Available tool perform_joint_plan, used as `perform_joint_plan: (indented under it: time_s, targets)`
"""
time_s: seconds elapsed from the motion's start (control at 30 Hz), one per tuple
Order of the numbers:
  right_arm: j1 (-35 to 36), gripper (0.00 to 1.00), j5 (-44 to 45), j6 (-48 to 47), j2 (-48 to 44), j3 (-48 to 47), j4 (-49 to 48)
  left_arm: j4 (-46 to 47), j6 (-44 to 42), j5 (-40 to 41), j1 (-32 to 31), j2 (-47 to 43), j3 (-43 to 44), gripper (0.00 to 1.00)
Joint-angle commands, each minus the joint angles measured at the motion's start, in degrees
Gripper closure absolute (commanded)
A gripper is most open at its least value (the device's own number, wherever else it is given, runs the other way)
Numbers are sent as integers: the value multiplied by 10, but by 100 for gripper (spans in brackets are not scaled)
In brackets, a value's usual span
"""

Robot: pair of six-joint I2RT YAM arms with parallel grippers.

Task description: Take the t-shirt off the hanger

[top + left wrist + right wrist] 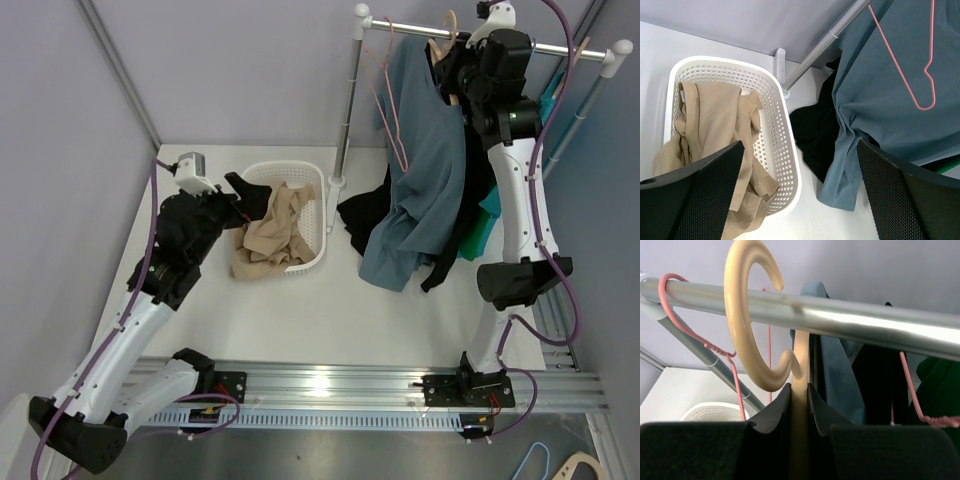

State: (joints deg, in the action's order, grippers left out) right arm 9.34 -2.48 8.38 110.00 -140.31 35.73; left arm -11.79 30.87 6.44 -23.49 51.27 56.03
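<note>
At lower centre, the right gripper is clamping the cream hanger by its neck (hook lifted off the rail). The blue-grey t-shirt is hanging at upper right. The left gripper is holding its jaws spread wide.

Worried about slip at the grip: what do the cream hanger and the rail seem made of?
Cream hanger: probably moulded plastic, smooth with a soft sheen and even colour; painted wood can't be ruled out. Rail: metal tube, silvery, with bright streaked reflections along it.
</note>
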Motion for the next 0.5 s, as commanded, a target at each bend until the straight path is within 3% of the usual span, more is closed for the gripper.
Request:
perform_joint_plan:
  time_s: [0.0, 0.23, 0.47]
  targets:
    - [-1, 100, -8, 11, -62, 6, -29, 9, -17, 16, -11, -2, 14, 0]
    - [15, 100, 12, 51, -188, 183, -49, -2, -81, 96, -88, 4, 42, 1]
    - [116, 100, 167, 55, -283, 281, -45, 10, -130, 133, -189, -3, 49, 0]
